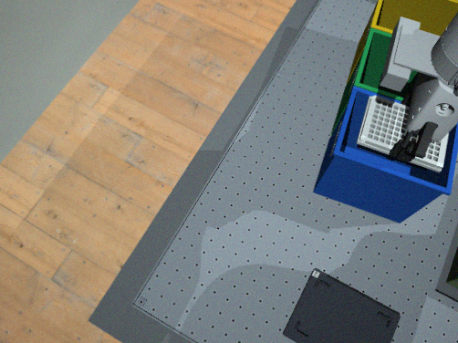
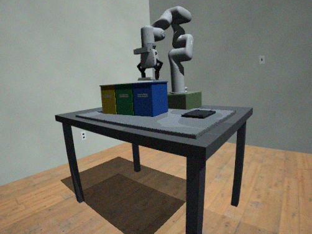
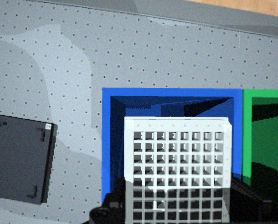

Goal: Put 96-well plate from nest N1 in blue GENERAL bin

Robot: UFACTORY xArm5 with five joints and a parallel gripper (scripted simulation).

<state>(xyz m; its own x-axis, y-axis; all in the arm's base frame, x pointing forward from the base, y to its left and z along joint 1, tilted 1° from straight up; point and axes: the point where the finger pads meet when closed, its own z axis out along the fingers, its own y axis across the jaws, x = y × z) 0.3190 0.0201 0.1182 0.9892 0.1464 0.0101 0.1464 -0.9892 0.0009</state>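
The white 96-well plate [image 1: 385, 124] [image 2: 145, 79] [image 3: 177, 150] is level between the fingers of my gripper [image 1: 412, 147] [image 2: 150, 76]. The fingers stand wide, against its two long sides, and my gripper is shut on it. The plate is over the opening of the blue bin [image 1: 379, 177] [image 2: 160, 99] [image 3: 172, 92], just above its rim in the exterior view. In the wrist view the plate lies within the visible blue rim; its near part is cut off by the frame. The blue bin stands upright. The dark plate nest [image 1: 342, 306] [image 2: 199, 113] [image 3: 22, 160] holds no plate.
The green bin [image 1: 360, 74] [image 2: 124, 102] [image 3: 247, 135] stands upright directly beside the blue one. The yellow bin [image 1: 383, 4] [image 2: 108, 103] stands upright beyond it. The bins stand close together on the perforated board [image 1: 228, 191] [image 2: 183, 127] [image 3: 75, 75].
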